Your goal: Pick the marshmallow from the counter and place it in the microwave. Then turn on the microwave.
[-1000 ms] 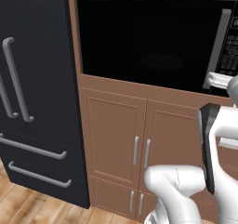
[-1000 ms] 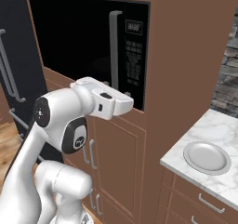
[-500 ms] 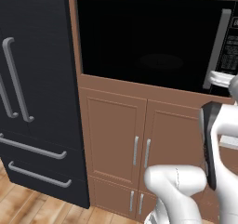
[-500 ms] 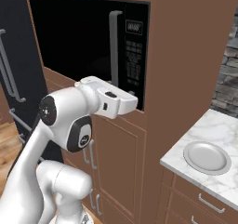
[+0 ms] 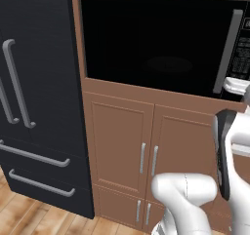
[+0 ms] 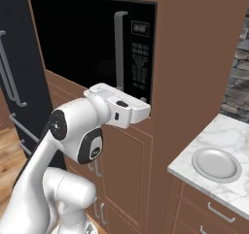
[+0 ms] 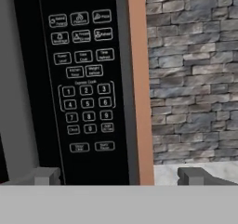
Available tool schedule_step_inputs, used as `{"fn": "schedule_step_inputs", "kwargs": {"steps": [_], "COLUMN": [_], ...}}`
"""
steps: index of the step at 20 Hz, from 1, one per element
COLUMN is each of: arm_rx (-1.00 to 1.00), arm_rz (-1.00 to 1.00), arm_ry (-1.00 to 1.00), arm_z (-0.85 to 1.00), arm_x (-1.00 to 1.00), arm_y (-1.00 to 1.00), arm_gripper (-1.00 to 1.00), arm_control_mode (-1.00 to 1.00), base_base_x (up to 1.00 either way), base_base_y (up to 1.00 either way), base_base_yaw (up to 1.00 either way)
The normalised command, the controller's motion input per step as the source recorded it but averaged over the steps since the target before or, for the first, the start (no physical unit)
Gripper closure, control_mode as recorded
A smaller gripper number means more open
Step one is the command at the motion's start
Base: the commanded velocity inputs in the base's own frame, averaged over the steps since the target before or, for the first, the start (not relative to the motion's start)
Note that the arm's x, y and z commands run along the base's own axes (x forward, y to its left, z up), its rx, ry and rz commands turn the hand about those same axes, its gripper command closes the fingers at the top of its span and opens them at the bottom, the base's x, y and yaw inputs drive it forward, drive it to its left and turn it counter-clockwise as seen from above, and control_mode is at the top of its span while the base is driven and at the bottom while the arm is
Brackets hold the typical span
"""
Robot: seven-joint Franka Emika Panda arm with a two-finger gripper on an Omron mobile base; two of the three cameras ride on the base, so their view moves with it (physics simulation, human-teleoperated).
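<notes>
Microwave (image 6: 92,48) is sitting built into the brown wood cabinetry (image 6: 194,58), its door closed and its grey vertical handle (image 6: 118,51) standing just left of the keypad (image 7: 86,83). In the hand view the keypad is showing white outlined buttons: four rows of function keys at the top, a number block reading 1 to 9 with a 0 beneath, and two wider keys at the bottom (the small lettering on the function keys is too blurred to read). A small digital display (image 6: 140,28) is glowing faintly above the keypad in the right base view, its figures illegible.

Compared with a second ago, the arm is reaching slightly further to the right, bringing the hand closer to the microwave's lower right corner, while the rest of the scene is staying put.

The gripper (image 7: 120,175) is pointing at the keypad with its fingers (image 7: 44,175) spread wide and nothing between them. The marshmallow is lying nowhere that can be made out.

A round white plate (image 6: 216,164) is resting on the marble counter (image 6: 228,136) to the right, with a grey stone-brick wall (image 7: 193,74) behind it. The black fridge (image 5: 34,97) with long grey handles is standing left of the microwave, and wooden cupboard doors (image 5: 146,151) are filling the space below
</notes>
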Motion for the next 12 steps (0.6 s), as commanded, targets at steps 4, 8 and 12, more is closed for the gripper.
{"fn": "schedule_step_inputs", "kwargs": {"steps": [4, 8, 12], "arm_rx": [-0.05, -0.01, 0.0], "arm_rz": [0.0, 0.0, 0.0], "arm_ry": [-0.01, 0.0, 0.0], "arm_z": [-0.11, 0.0, 0.0], "arm_x": [0.0, 0.0, 0.02], "arm_y": [-0.1, -0.07, -0.01], "arm_gripper": [-1.0, -1.0, -1.0], "arm_control_mode": [-1.0, -1.0, -1.0], "base_base_x": [0.0, 0.0, 0.0], "base_base_y": [0.0, 0.0, 0.0], "base_base_yaw": [0.0, 0.0, 0.0]}}
